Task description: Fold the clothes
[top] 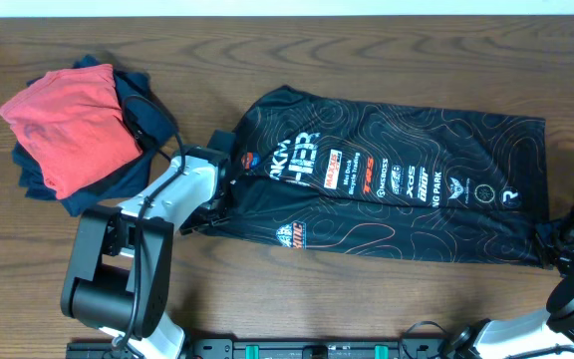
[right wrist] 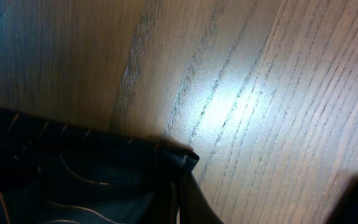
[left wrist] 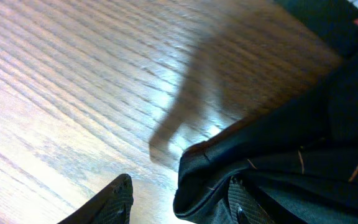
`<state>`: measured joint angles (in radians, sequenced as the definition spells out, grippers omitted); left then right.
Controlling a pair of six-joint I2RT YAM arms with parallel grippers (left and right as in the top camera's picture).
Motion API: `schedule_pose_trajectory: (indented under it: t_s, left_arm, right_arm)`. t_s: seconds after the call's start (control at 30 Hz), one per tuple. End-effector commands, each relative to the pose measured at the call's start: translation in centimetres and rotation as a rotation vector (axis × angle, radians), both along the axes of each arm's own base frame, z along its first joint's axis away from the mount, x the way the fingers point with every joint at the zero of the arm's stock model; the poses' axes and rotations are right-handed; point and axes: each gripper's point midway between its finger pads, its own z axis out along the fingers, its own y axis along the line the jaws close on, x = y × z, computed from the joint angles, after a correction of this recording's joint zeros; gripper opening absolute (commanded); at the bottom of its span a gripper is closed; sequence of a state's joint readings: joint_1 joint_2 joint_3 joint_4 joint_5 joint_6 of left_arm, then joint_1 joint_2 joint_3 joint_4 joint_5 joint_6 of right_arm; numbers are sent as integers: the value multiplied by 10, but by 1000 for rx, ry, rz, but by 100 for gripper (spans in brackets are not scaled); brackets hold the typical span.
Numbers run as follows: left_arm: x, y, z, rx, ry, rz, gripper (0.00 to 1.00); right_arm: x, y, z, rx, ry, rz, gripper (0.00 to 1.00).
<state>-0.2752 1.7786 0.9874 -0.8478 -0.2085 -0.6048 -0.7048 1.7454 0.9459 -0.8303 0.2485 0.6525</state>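
Overhead view, item one: black jersey [top: 397, 150] with thin orange contour lines. It lies flat on the table [top: 367, 309], and its long axis runs straight from my left gripper [top: 222, 194] to my right gripper [top: 556, 244]. The end with the large white lettering is at my left gripper. The plainer end, with its straight edge, is at my right gripper. The row of small logos runs along that same axis.

Item two: left gripper [left wrist: 182, 199], jaws about halfway apart.
- One finger [left wrist: 120, 194] is bare over the wood.
- The other finger is against a rolled edge of the jersey [left wrist: 278, 162].
- Bare table shows between the bare finger and the cloth, so nothing is pinched.

Item three: right gripper [right wrist: 185, 211], jaws closed tight at the near corner of the jersey [right wrist: 73, 174]. The fabric there gathers into a raised point and runs down into the jaws.

Item four: red garment [top: 73, 125], folded. It lies beyond my left gripper, on the side away from the jersey, on top of navy garments [top: 118, 184] whose edges show around it. This pile is just beside my left arm and well apart from my right gripper.
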Motion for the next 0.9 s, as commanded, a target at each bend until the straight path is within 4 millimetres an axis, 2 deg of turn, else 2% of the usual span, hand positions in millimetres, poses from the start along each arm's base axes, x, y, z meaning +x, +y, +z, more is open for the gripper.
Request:
schedule_pose_trajectory:
  t_s: [0.0,0.13,0.43,0.53,0.63,0.77,0.87]
  left_arm:
    - [-8,8,-1,18,22,6,51]
    - [-8,7,9,9,-6,16,46]
    - [-10,7,44,-17,-91,25,46]
    - [-2,-5,56,-98,-160,2,47]
    - [10,-25,66,-212,-222,-77,48]
    - [22,-44,72,-315,-268,-156,52]
    - [32,-58,75,-381,-307,-210,52]
  right_arm:
    - [-7,-3,-2,-17,20,-32,1]
    - [-7,-3,-2,-17,20,-31,1]
    - [-1,-2,-3,-6,-6,-19,1]
    - [10,3,-5,44,-55,47,1]
    - [11,6,-4,64,-56,60,1]
    - [13,4,5,49,-73,55,5]
    - [23,2,19,33,-136,59,8]
